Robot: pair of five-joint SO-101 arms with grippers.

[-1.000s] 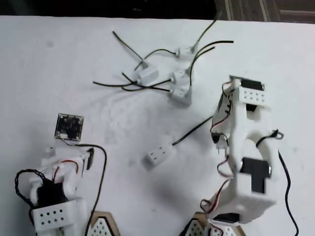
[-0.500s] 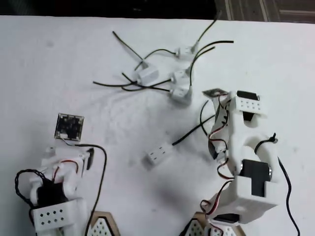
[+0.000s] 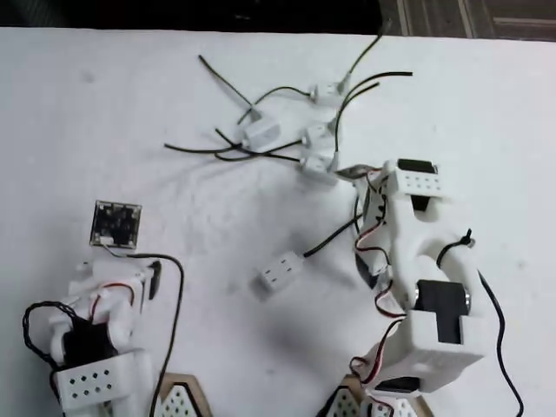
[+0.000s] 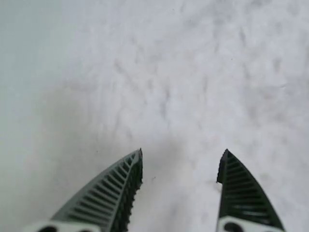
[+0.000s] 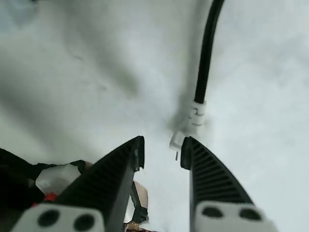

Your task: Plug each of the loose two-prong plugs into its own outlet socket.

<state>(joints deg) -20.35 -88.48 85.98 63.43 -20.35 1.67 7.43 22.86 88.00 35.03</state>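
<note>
L arm [image 3: 95, 330] folded low at table [image 3: 78, 113] near-left corner, left gripper [image 4: 179, 164] wide open, aimed at surface. R arm [image 3: 426, 287] stretched from near edge twd middle; right gripper [image 5: 161, 147] jaws slightly apart.

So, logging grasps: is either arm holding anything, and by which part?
Nothing: left gripper and right gripper both have open jaws; the small white black-corded plug lies ungripped.
</note>
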